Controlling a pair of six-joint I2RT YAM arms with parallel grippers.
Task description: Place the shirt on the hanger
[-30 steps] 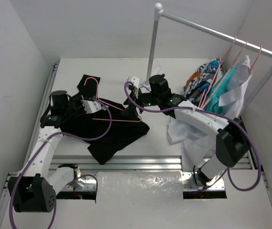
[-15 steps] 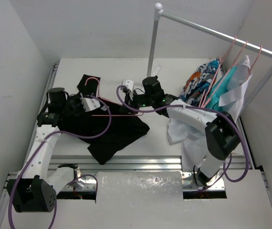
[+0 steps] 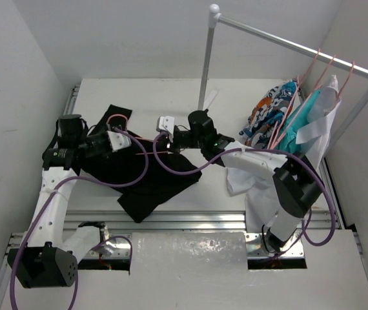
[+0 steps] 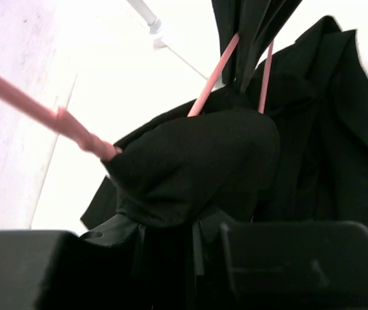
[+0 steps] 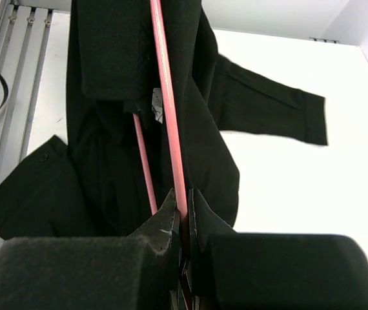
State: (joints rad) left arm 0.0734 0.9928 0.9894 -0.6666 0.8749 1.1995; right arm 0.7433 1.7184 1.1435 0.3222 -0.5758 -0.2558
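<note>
- Shirt (image 3: 148, 177): plain black soft cloth, matte, crumpled into loose folds. Lies on the table left of the rack post (image 3: 204, 64) and nearer the arm bases than it.
- Right wrist view: one long sleeve lies flat on the white top, cuff end squared. Small pale label (image 5: 157, 103) shows at the neck, beside the pink rod.
- Hanger (image 5: 166, 110): thin pink rod, smooth and round in section. Curved hook loop is at the end farthest left of the post.
- Hanger long axis runs approx left-right, from the left gripper (image 3: 116, 139) toward the post. One arm tip is tucked into a bunched shirt shoulder (left wrist view).
- Shirt long axis runs slantwise, from the far-left part by the hook down to the hem at the near edge.
- Right gripper (image 5: 183, 210): just left of the post base, jaws pinched tight on the hanger rod, no gap.
- Left gripper: farthest left of the post. Dark cloth is bunched between its black fingers, so it looks clamped on shirt fabric.
- Table (image 3: 235, 97): flat, matte white, w/ grooved metal rails (image 3: 190, 219) along the near edge. Plain white walls on three sides.
- Rack: slim grey metal tubes w/ white ball caps. Right of the post hang patterned, teal and white garments (image 3: 287, 119) on pink hangers.
- Purple cables (image 3: 171, 169) loop along both arms.
</note>
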